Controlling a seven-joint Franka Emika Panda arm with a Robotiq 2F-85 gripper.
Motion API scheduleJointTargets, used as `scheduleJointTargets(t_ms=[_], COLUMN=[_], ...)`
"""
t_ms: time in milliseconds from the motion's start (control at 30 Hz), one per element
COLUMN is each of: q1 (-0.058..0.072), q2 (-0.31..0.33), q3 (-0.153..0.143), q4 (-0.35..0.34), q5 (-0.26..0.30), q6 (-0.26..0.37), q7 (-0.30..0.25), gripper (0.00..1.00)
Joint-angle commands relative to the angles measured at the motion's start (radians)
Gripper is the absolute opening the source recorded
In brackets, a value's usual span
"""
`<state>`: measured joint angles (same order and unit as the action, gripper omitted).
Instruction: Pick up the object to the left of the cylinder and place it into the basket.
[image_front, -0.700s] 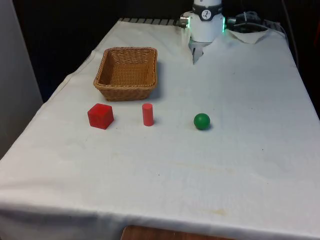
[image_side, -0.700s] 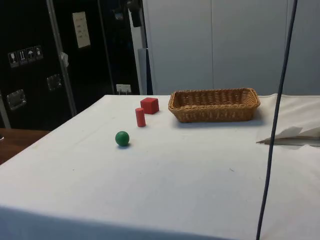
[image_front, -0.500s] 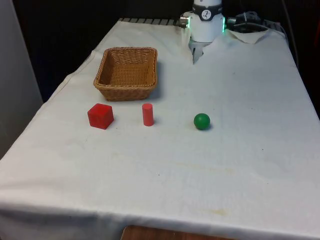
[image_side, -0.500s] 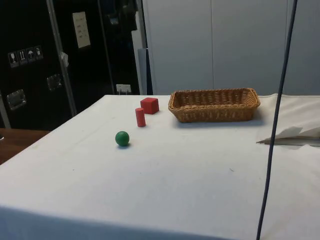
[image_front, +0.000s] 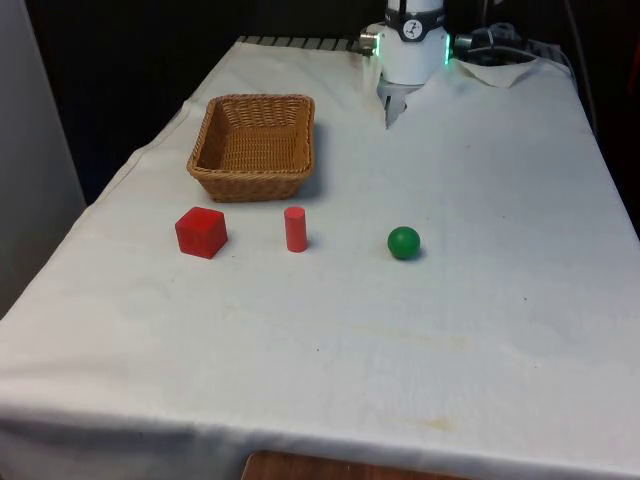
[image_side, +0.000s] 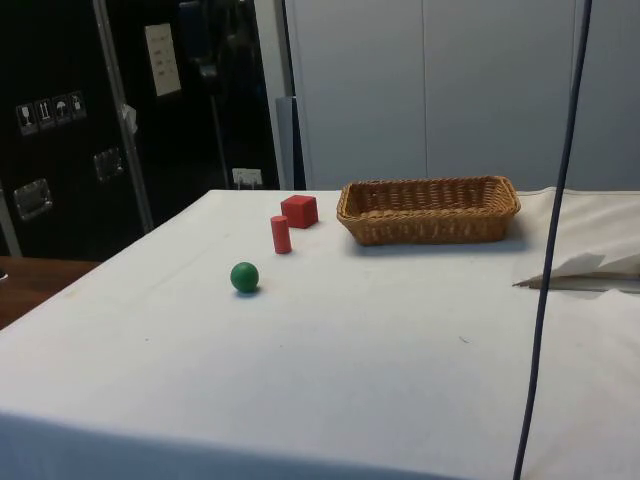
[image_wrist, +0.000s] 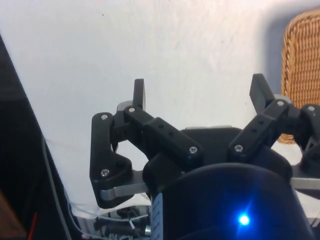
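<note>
The black two-finger gripper is spread wide and holds nothing, above the white cloth. The red cube rests on the cloth to the front view's left of the upright red cylinder, apart from it; the woven wicker basket stands just behind them. A green ball lies to the cylinder's other side

Tool fingers spread wide, nothing btwn, held above cloth, arm upright
</note>
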<state>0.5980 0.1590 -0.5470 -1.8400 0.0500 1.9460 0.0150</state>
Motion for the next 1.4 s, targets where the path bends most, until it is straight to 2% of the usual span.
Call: scheduleJointTargets(t_ms=[0, 167, 200, 267, 467, 500, 733, 767, 933, 1000, 1200, 1267, 1300, 1367], q1=[0.003, 0.002, 0.0, 0.001, 0.002, 0.0, 0.0, 0.0, -0.003, -0.003, -0.016, -0.024, -0.019, -0.028], q2=[0.007, 0.027, 0.026, 0.037, 0.054, 0.054, 0.069, 0.068, 0.079, 0.082, 0.094, 0.104, 0.101, 0.111], q3=[0.003, 0.012, 0.011, 0.016, 0.022, 0.021, 0.029, 0.028, 0.03, 0.029, 0.03, 0.032, 0.028, 0.032], q4=[-0.004, -0.012, -0.004, -0.021, -0.044, -0.038, -0.078, -0.073, -0.115, -0.117, -0.153, -0.169, -0.163, -0.178], q5=[-0.004, 0.001, 0.0, 0.004, 0.006, 0.002, 0.006, 0.002, 0.008, 0.002, 0.011, 0.018, 0.005, 0.024], q6=[0.02, 0.054, 0.033, 0.08, 0.141, 0.123, 0.217, 0.199, 0.279, 0.278, 0.35, 0.382, 0.362, 0.404], q7=[0.015, 0.027, 0.02, 0.032, 0.041, 0.037, 0.047, 0.044, 0.037, 0.039, 0.008, -0.006, 0.006, -0.017], gripper=[1.0, 1.0, 1.0, 1.0, 1.0, 1.0, 1.0, 1.0, 1.0, 1.0, 1.0, 1.0, 1.0, 1.0])
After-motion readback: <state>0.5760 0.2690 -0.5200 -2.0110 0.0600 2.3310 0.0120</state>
